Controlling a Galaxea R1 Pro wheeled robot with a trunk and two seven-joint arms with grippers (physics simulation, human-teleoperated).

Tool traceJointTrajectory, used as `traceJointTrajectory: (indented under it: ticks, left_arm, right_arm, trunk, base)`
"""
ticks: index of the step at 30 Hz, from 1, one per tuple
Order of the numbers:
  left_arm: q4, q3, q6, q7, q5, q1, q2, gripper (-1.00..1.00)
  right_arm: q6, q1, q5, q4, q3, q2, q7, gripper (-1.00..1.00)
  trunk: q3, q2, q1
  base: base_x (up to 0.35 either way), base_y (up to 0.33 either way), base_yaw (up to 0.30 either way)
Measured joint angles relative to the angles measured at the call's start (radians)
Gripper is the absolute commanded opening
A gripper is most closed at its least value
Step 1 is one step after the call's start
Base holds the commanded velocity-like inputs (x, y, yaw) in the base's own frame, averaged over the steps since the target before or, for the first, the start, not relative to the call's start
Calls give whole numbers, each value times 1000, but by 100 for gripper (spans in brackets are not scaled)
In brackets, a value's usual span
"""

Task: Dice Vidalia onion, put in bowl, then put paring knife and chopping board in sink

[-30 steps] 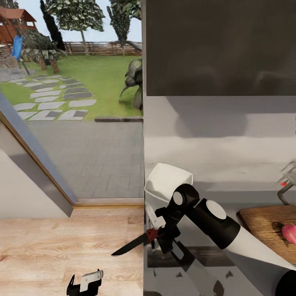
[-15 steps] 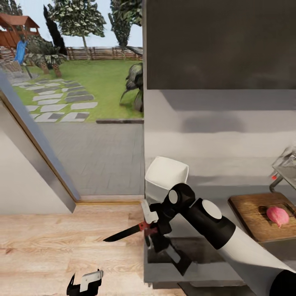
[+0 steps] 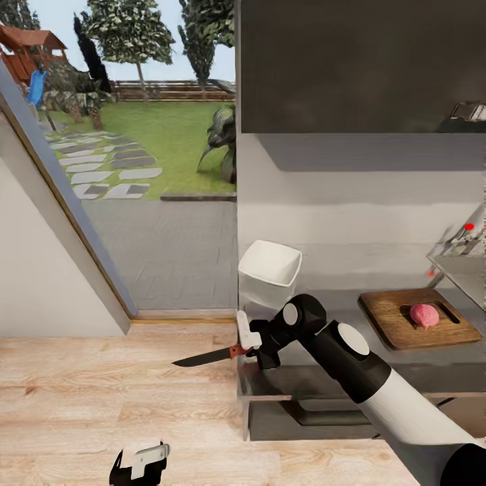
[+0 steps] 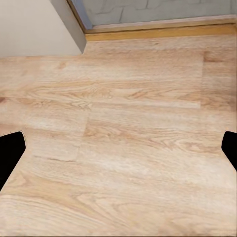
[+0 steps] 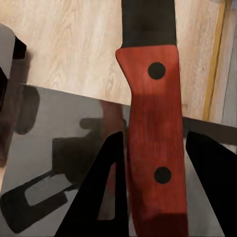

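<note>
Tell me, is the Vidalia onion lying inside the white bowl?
No, the Vidalia onion lies whole on the chopping board, while the white bowl stands apart from it on the countertop.

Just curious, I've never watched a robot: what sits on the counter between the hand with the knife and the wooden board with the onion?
In the head view, nothing: bare grey countertop separates the right hand from the chopping board.

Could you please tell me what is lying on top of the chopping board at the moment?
Only the Vidalia onion lies on the chopping board, whole and uncut, beside the handle slot. The wood directly under the onion is covered.
</note>
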State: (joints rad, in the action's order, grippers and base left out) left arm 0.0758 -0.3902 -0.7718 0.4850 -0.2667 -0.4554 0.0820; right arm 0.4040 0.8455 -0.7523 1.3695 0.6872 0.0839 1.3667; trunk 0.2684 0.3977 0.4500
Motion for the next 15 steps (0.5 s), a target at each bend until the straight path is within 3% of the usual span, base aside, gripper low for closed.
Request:
traceJointTrajectory:
  ticks: [15]
  left_arm:
    - [0, 0, 0, 0, 0, 0, 0, 100]
  right_arm:
    - [27, 0, -4, 0, 0, 0, -47, -100]
  trunk:
    - [0, 0, 0]
  base:
    - [-328, 0, 0]
